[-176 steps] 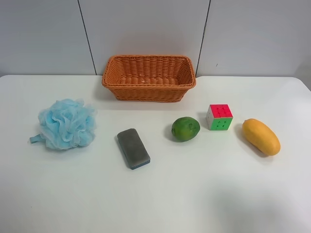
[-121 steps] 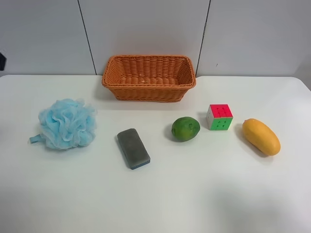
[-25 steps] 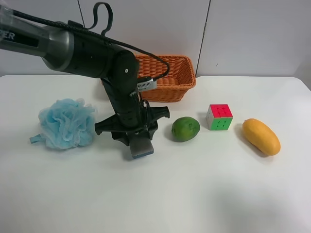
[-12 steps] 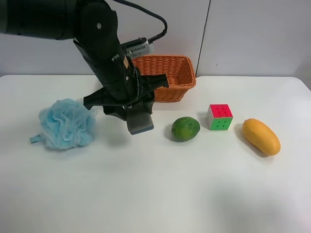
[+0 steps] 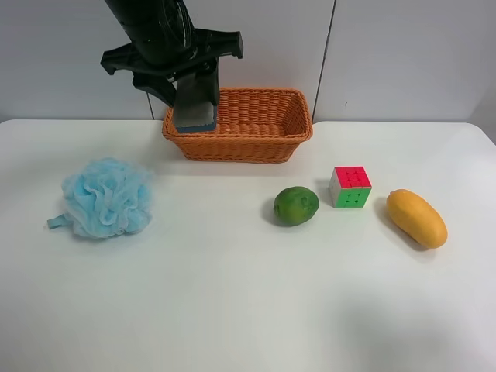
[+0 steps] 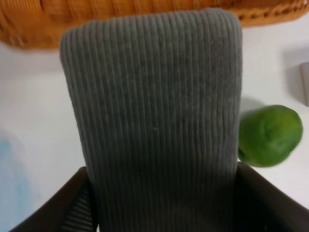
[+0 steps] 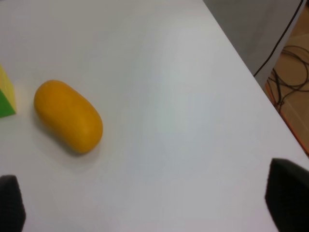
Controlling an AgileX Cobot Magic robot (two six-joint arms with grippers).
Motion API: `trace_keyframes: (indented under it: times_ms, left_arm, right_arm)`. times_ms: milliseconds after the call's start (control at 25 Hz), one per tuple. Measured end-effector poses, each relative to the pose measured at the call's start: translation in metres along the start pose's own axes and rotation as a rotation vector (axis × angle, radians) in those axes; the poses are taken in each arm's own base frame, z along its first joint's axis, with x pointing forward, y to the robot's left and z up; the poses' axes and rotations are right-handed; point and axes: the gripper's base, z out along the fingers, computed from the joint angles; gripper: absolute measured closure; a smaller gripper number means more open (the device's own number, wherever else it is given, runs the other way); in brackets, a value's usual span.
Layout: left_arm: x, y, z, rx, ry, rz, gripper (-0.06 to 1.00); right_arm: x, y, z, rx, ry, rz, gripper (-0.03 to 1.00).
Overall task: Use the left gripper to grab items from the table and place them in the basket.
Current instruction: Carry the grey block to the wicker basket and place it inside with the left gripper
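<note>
Left wrist view puts me right at my left gripper (image 6: 161, 183), and its two black fingers (image 6: 72, 203) are squeezed tight on the sides of the soft gray rounded block (image 6: 154, 106). The block sticks out past the fingers and points toward the orange-brown woven wicker basket (image 6: 96, 14). From the high camera I see the block (image 5: 194, 108) held up in the air, off the wide white table (image 5: 248, 302). It hangs by the end of the basket (image 5: 240, 147) at that view's left, with its blue underside showing at the low end. I can't tell if it is over the rim yet, but it is not inside. So I think the first item is picked up and almost there; I must bring it over the middle of the basket and let go. Four more items wait on the table: the fluffy blue mesh pouf (image 5: 105, 197), the round green fruit (image 5: 295, 205), the colour cube (image 5: 349, 187) and the long yellow mango (image 5: 416, 218). My right gripper (image 7: 147, 193) has its fingers spread wide with nothing between them, near the mango.
</note>
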Motion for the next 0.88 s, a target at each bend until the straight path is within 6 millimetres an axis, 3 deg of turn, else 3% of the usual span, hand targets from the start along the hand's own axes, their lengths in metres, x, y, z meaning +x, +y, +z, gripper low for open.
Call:
trace_keyframes:
  times_ms: [240, 520, 880]
  left_arm:
    - [-0.032, 0.007, 0.022, -0.005, -0.024, 0.156, 0.4]
    - [-0.058, -0.002, 0.058, 0.006, -0.097, 0.296, 0.4]
    - [-0.074, -0.002, 0.104, 0.011, -0.24, 0.396, 0.4]
  right_arm:
    - [0.0, 0.0, 0.0, 0.0, 0.0, 0.0, -0.02]
    - [0.0, 0.0, 0.0, 0.0, 0.0, 0.0, -0.02]
    - [0.0, 0.0, 0.0, 0.0, 0.0, 0.0, -0.02]
